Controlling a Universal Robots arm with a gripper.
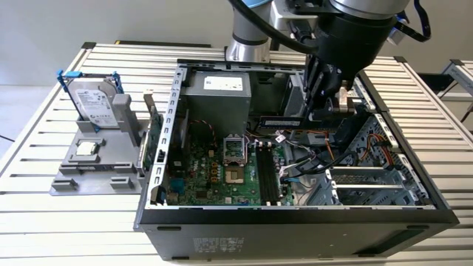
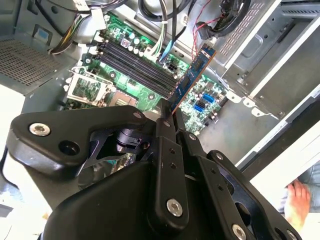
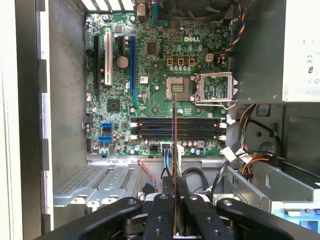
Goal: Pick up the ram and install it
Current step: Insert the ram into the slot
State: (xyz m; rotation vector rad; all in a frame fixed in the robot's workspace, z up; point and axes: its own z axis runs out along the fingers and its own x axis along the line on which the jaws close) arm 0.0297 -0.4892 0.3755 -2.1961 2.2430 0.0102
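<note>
Exterior view is showing the black two-finger gripper point(image 1: 316, 113) reaching down into the open black computer case point(image 1: 296, 216), its fingers clamping the long, narrow blue ram stick point(image 1: 281, 122) by one end. The ram is hanging level above the green motherboard point(image 1: 214, 172), just past the far end of the long black memory slots point(image 1: 267, 174) and lying crosswise to them, not seated in any of them. Both wrist views are showing the gripper point(image 3: 175, 182) point(image 2: 169, 112) pressing on the two flat faces of the ram point(image 3: 175, 135) point(image 2: 194, 75), which is pointing away from the fingers over the slots point(image 3: 177, 127). Well apart, towards the exterior view's left, a silver hard drive in a blue-handled frame point(image 1: 94, 102) is standing upright in a grey plastic holder point(image 1: 88, 166) on the white slatted table point(image 1: 44, 221). A person's hand point(image 2: 297, 200) is showing outside the case in the second wrist view
</note>
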